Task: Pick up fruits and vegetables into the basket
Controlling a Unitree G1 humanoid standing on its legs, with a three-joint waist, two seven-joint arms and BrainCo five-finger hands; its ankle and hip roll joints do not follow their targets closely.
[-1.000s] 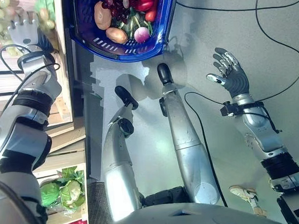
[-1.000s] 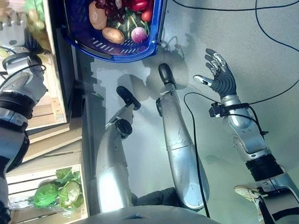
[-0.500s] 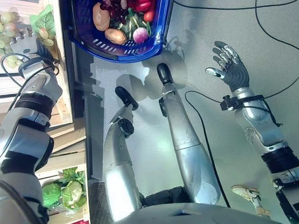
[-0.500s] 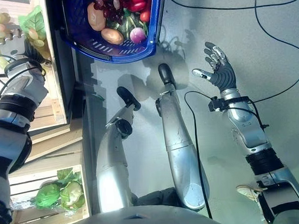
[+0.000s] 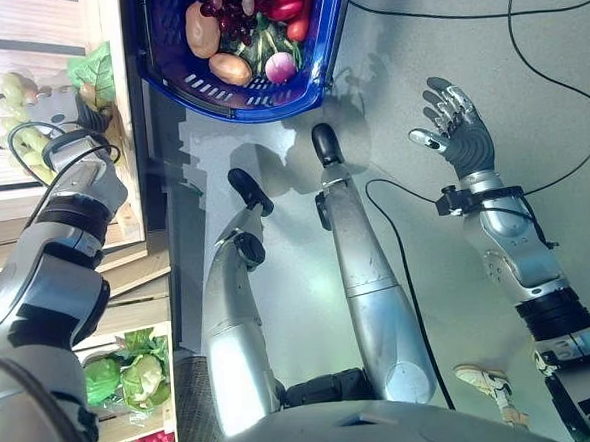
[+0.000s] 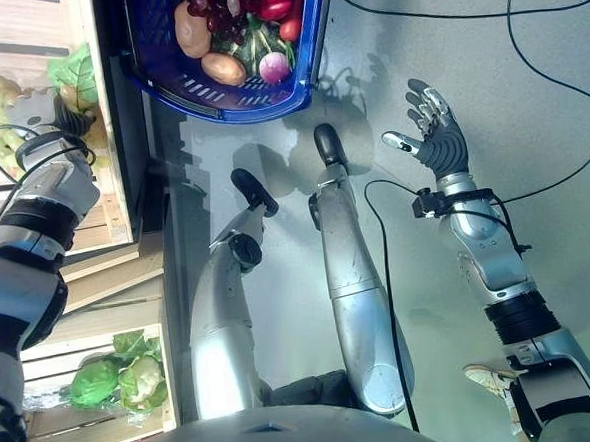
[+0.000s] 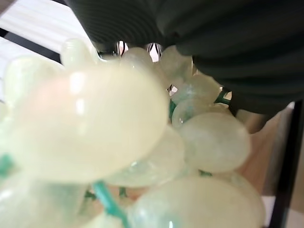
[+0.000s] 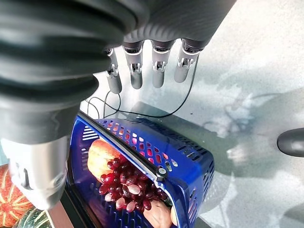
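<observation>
A bunch of pale green, glossy round grapes (image 5: 16, 138) lies in a slatted wooden crate (image 5: 114, 52), and the left hand (image 5: 56, 107) reaches onto it; its fingers are closing. The blue perforated plastic basket (image 5: 320, 49) on the grey floor holds dark red grapes (image 5: 230, 17), a tan potato (image 5: 201, 29) and a pink radish (image 5: 281, 68). The right hand (image 5: 458, 131) hangs with fingers spread, empty.

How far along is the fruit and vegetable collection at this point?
Done: the blue basket on the floor already holds a potato, dark grapes and red produce. In hand: the left hand is at the green grapes on the wooden shelf; its fingers are closing on them. The right hand is open and empty. Left: moving those grapes over; leafy greens remain lower down.
</observation>
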